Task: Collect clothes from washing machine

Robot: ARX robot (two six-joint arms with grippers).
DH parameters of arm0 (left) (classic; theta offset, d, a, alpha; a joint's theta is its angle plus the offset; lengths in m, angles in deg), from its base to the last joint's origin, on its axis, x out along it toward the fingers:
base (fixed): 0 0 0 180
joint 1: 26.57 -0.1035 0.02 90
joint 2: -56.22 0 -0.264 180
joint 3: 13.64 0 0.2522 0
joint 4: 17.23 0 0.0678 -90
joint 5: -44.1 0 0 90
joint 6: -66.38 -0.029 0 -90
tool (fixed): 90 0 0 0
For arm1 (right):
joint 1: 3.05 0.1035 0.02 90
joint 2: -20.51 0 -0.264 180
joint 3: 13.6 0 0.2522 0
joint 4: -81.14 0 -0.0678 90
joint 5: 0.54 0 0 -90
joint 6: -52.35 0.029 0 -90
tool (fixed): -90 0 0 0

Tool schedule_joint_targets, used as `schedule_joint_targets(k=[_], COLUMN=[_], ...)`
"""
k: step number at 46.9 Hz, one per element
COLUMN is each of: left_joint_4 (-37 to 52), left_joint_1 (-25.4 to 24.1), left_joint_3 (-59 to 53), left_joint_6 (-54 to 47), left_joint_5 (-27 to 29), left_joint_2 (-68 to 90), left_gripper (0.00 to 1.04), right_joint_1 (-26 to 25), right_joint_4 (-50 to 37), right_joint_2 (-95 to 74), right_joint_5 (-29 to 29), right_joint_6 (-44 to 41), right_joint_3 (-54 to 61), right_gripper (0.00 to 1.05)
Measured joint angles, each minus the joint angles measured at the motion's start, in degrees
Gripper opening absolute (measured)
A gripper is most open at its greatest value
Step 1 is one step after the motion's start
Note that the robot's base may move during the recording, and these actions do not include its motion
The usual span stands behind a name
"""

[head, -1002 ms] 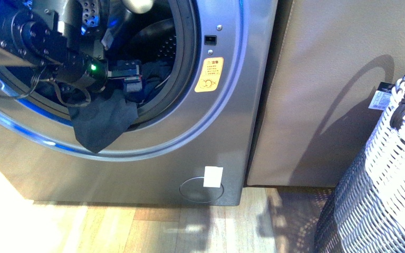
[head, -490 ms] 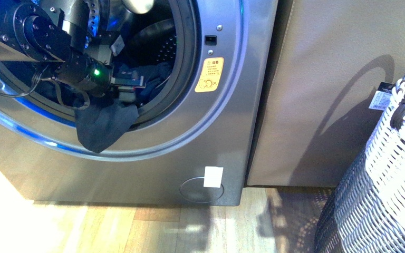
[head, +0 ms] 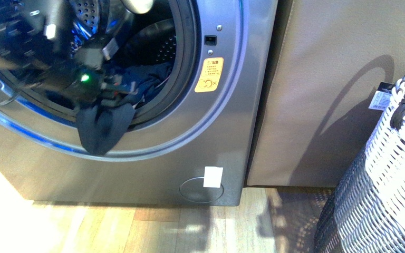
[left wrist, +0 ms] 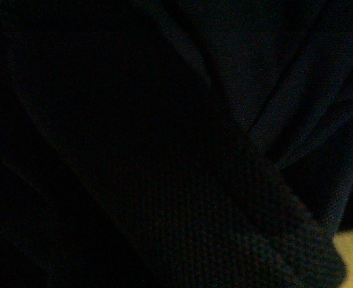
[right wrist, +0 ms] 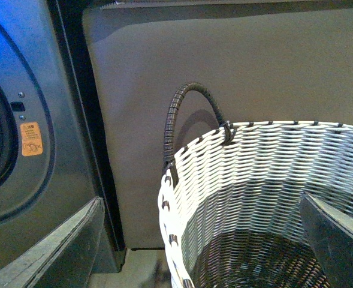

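- The washing machine [head: 232,105] stood grey and metallic, its round mouth open onto the perforated steel drum [head: 87,10].
- The clothes [head: 103,129], a limp dark navy cloth, hung out over the lower rim of the mouth, with more of it heaped just inside.
- The left gripper [head: 115,84] was at the mouth, just above the hanging cloth, and badly blurred. A green light [head: 85,78] glowed on the arm. I could not tell whether the fingers were spread or closed on the cloth.
- The left wrist view was dark.
- An orange sticker [head: 209,75] beside the mouth carried dark print and a round symbol (too small to read).
- A white label [head: 213,176] overlapped a round cap [head: 192,192] low on the machine's front, with no legible writing.
- The right gripper [right wrist: 200,207] had its fingers wide apart and held nothing, over the woven grey-white basket [right wrist: 254,174], well apart from the clothes.
- A small hang tag [head: 382,97] sat by the basket's rim, its print unreadable.
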Motion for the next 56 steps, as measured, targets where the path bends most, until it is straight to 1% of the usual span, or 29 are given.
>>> schedule_joint_targets(k=[13,18,22,31,45,56], left_joint_4=[2.40,2.43,1.97,-1.99,-4.22,-4.15], left_joint_1=[-0.70,-1.53,-1.99,-2.38,-2.73,-1.55], left_joint_3=[-12.68,-16.59,-17.79,-17.97,-14.67,-9.27], left_joint_6=[-1.66,-2.25,-2.67,-3.28,-2.32,0.37], left_joint_5=[-6.91,-11.30,-14.21,-20.83,-25.18,-24.74], left_joint_2=[-12.15,-19.06,-24.24,-36.59,-45.18,-48.17], left_gripper=[0.14,0.14,0.14,0.14,0.14,0.14], right_joint_1=[0.00,0.00,0.00,0.00,0.00,0.00], right_joint_4=[0.00,0.00,0.00,0.00,0.00,0.00], right_joint_2=[0.00,0.00,0.00,0.00,0.00,0.00], right_joint_5=[0.00,0.00,0.00,0.00,-0.02,-0.02], right_joint_6=[0.00,0.00,0.00,0.00,0.00,0.00], right_joint_3=[0.00,0.00,0.00,0.00,0.00,0.00], right_gripper=[0.97,0.97,0.97,0.97,0.97,0.97])
